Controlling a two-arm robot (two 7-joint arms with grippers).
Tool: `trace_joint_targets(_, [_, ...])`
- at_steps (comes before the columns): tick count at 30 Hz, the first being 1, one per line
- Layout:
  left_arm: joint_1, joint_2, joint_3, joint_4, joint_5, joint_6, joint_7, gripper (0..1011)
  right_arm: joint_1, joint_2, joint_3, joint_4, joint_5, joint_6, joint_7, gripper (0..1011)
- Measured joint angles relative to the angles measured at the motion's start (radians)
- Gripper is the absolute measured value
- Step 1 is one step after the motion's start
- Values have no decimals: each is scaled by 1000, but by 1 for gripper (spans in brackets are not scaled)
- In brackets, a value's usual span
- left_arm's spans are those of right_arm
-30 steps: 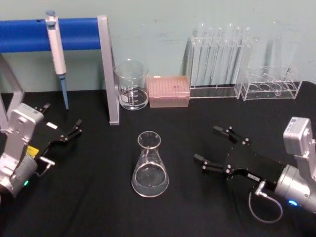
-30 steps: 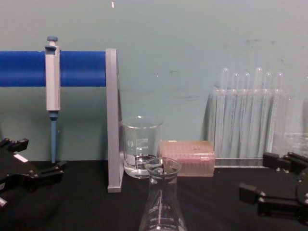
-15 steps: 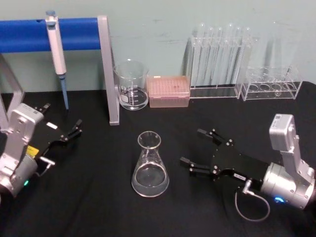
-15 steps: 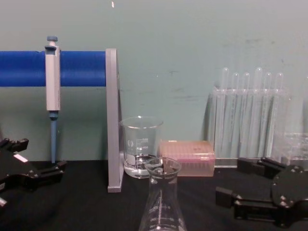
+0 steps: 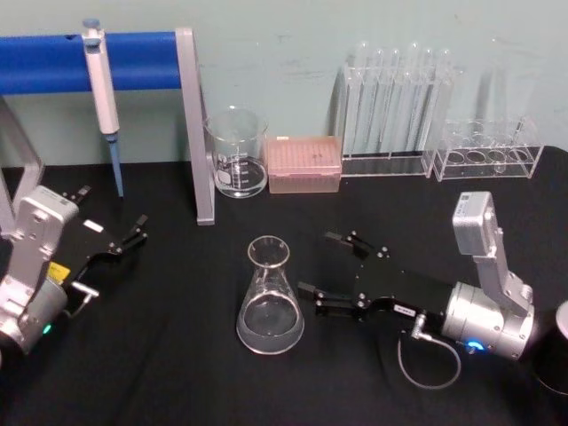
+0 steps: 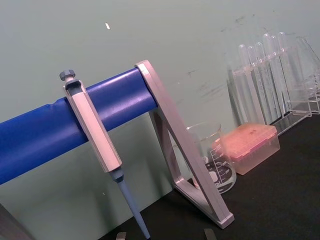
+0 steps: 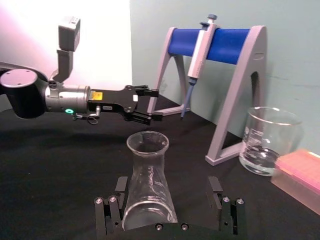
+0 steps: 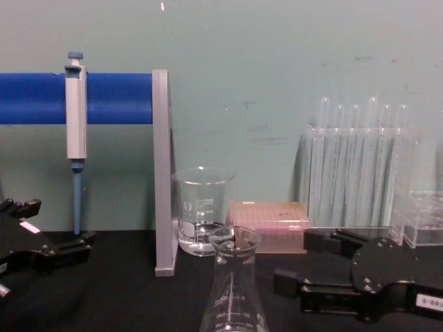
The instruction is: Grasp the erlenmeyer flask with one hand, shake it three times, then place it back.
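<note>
Flanking one erlenmeyer flask [image 5: 269, 297], two grippers [image 5: 114, 207] [image 5: 318, 263].

The erlenmeyer flask [image 5: 270, 297] stands mid table [image 5: 177, 355], my right gripper [image 5: 315, 263] just right; beaker [image 5: 236, 153] and tip box [image 5: 303, 163] behind.

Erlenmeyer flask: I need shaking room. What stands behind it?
Behind the erlenmeyer flask stand a glass beaker and a pink tip box, both apart from it. Its rim hides part of the beaker's base.
</note>
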Motion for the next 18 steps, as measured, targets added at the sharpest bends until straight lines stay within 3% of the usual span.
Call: trace_joint_targets(18, [0, 0, 0, 0, 0, 0, 0, 1001, 106, -51, -80, 105, 29, 3, 79, 1000])
